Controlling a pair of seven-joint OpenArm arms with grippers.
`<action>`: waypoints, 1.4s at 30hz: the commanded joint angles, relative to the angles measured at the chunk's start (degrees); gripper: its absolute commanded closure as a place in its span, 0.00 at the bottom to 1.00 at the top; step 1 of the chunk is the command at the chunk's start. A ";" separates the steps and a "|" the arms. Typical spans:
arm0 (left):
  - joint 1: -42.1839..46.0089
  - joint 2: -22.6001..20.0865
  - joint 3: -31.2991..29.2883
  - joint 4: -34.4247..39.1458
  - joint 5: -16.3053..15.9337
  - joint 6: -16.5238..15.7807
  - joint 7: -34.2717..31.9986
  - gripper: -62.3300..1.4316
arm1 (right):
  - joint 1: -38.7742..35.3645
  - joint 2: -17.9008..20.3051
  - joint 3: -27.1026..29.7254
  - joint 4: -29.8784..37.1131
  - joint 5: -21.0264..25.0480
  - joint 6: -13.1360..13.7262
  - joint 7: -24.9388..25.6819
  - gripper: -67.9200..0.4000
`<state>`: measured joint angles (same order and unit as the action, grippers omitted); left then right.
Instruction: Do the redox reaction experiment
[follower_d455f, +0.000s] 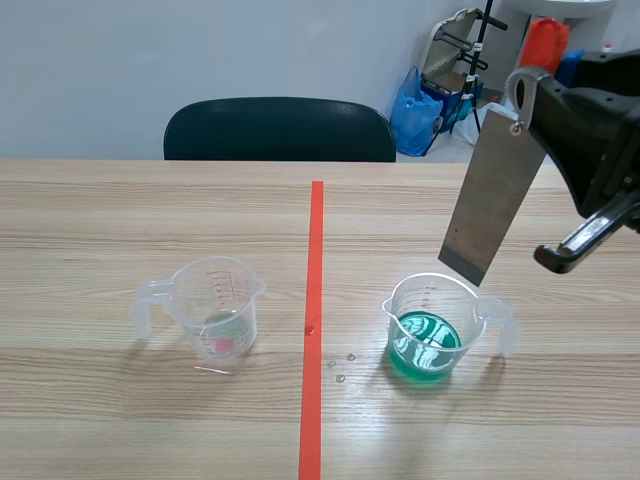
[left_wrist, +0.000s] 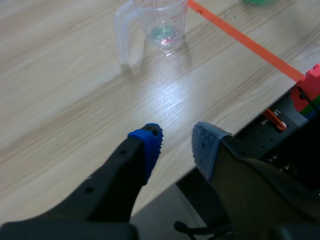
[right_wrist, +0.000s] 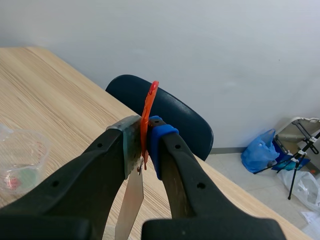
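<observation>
My right gripper (follower_d455f: 532, 100) hangs high at the right, shut on the top of a grey metal strip (follower_d455f: 490, 195). The strip hangs tilted, its lower end just over the far rim of a clear beaker of green liquid (follower_d455f: 432, 328). In the right wrist view the strip (right_wrist: 131, 195) runs down between the shut fingers (right_wrist: 145, 132), with a small orange-red tag (right_wrist: 149, 112) at its top. A second clear beaker (follower_d455f: 212, 305) with a little pale greenish liquid stands left of the tape line. My left gripper (left_wrist: 177, 142) is nearly closed and holds nothing, over the table's front edge, well short of that beaker (left_wrist: 159, 22).
An orange-red tape line (follower_d455f: 315, 300) splits the table. A few droplets (follower_d455f: 340, 365) lie between the line and the green beaker. A dark chair (follower_d455f: 280, 130) stands behind the table, with bags and a rack (follower_d455f: 440, 85) on the floor beyond. The robot base (left_wrist: 280, 125) sits beside my left gripper.
</observation>
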<state>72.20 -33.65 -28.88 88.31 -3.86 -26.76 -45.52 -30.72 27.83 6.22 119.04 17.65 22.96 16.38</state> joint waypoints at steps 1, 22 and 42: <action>-3.30 -2.45 0.92 0.52 -1.86 -1.09 -0.68 0.85 | -0.04 0.55 0.37 1.36 1.01 -0.39 0.90 0.98; -70.29 -14.01 55.04 0.50 -34.14 -0.39 40.24 0.94 | -0.04 0.55 0.37 1.36 1.01 -0.39 0.87 0.98; -97.46 16.00 75.71 -20.57 -34.12 1.53 53.31 0.94 | -0.04 0.55 0.37 1.36 1.01 -0.39 0.90 0.98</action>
<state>-24.47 -18.09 46.87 65.80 -37.56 -24.36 8.58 -30.72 27.81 6.22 119.04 17.65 22.96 16.36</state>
